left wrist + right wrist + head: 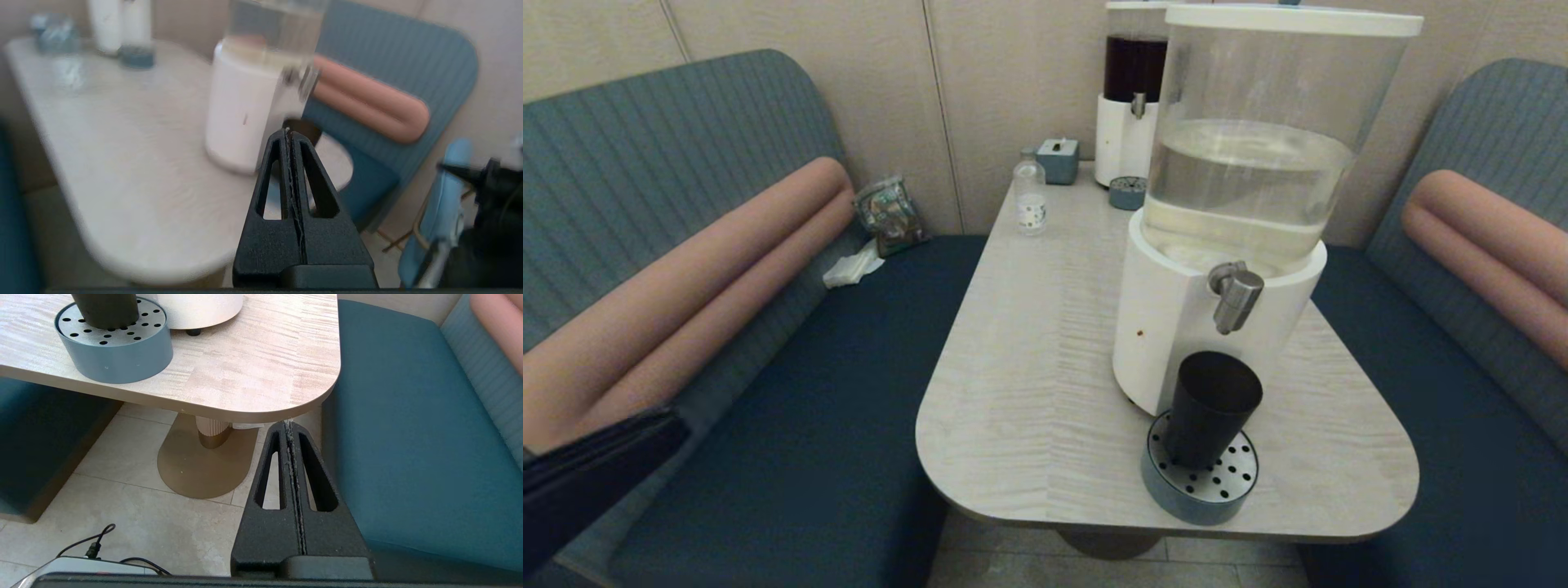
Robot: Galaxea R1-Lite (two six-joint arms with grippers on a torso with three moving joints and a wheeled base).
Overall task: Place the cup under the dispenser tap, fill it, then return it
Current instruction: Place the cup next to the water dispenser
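Note:
The dark tumbler cup (1209, 408) stands upright on the round perforated drip tray (1199, 498), just below the steel dispenser tap (1236, 296) of the big white-based dispenser (1176, 327) holding pale liquid. Its lower part also shows as the cup (107, 308) in the right wrist view. My left gripper (288, 131) is shut and empty, off the table's left side, pointing toward the dispenser; a sliver of the cup (304, 127) shows behind its tip. My right gripper (289, 424) is shut and empty, low below the table's near right corner.
A small clear labelled bottle (1030, 198), a grey-blue box (1058, 159) and a second dispenser with dark liquid (1131, 98) with its own drip tray (1128, 193) stand at the table's far end. Blue benches flank the table (1029, 367). Cables (94, 547) lie on the tiled floor.

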